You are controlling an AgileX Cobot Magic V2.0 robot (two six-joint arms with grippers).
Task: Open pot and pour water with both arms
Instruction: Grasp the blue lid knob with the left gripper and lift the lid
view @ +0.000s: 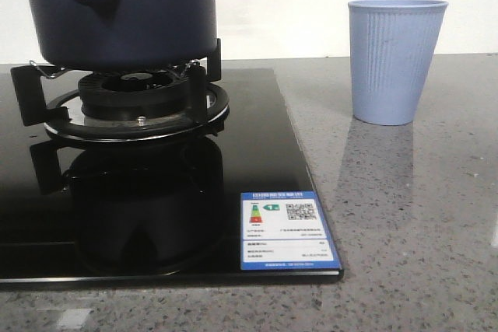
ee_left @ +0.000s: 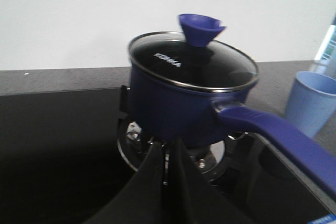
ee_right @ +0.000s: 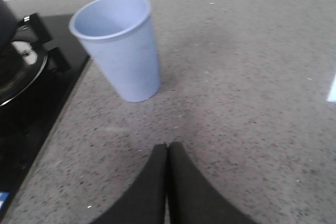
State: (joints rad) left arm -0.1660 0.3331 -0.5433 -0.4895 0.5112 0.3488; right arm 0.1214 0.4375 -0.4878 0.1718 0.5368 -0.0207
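pot (ee_left: 181, 100) seated on burner (view: 136, 106), lid (ee_left: 191, 59) on | cup (view: 395, 60) beside hob | left gripper (ee_left: 167, 153) pressed together, empty | right gripper (ee_right: 167, 153) likewise | fingers to be spread first, knob (ee_left: 200, 29) taken squarely from above

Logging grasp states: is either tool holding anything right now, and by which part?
Nothing is held. Left tool and right tool are both shut on nothing, short of the navy-blue round pot.
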